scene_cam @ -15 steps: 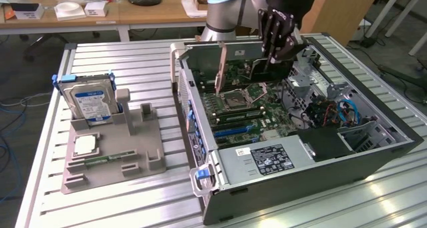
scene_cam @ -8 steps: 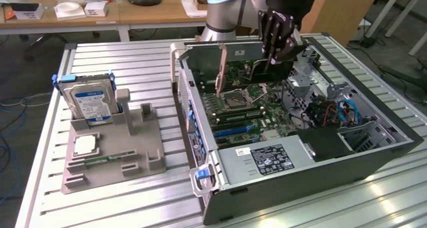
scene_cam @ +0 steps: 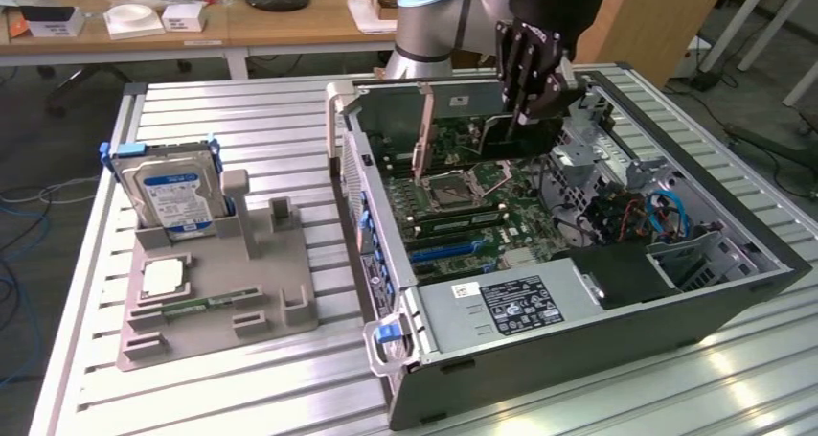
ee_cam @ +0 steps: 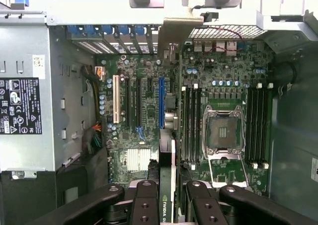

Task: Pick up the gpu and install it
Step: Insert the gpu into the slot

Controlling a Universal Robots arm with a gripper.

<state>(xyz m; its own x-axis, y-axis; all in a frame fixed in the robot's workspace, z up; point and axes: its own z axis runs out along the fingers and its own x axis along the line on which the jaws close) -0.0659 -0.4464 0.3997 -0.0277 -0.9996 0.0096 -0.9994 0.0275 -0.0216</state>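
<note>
Slats of pale metal make up the surface (scene_cam: 217,120) in the exterior view, and an open computer case (scene_cam: 715,292) lies on its side on it, with the motherboard (scene_cam: 473,216) facing up. The robot arm reaches down from behind the case, and its claw (scene_cam: 524,110) is clenched on the gpu (scene_cam: 492,137). The dark card is held on edge over the far part of the board, above and just behind the CPU socket (scene_cam: 454,192). Its long metal bracket (scene_cam: 422,129) stands upright at the end towards the exterior view's left. The card's lower edge appears to sit clear of the board. A grey power supply (scene_cam: 511,302) with a printed label fills the near corner of the case. Well apart, on the exterior view's left, a grey holder tray (scene_cam: 262,307) carries a silver hard drive (scene_cam: 172,196) with a blue label, standing upright in its slot. A square processor chip (scene_cam: 164,278) lies flat on the same tray, and a small green memory stick (scene_cam: 205,304) stands on its long edge in a slot there.

Looking down from the wrist, the two black fingers (ee_cam: 144,205) of the claw (ee_cam: 170,210) press on either side of the gpu (ee_cam: 168,180). It shows edge-on as a slim dark strip with a green logo between the pads. The strip runs away from the claw to its pale bracket (ee_cam: 174,34), which sits near the row of rear slot openings. Under the card lies the motherboard (ee_cam: 144,135). A blue expansion slot (ee_cam: 161,101) runs just beside the card's line, a white slot (ee_cam: 116,98) lies further off, and the CPU socket (ee_cam: 222,133) is on the card's other side, between banks of memory slots. Whether the card's edge touches a slot cannot be told here.
</note>
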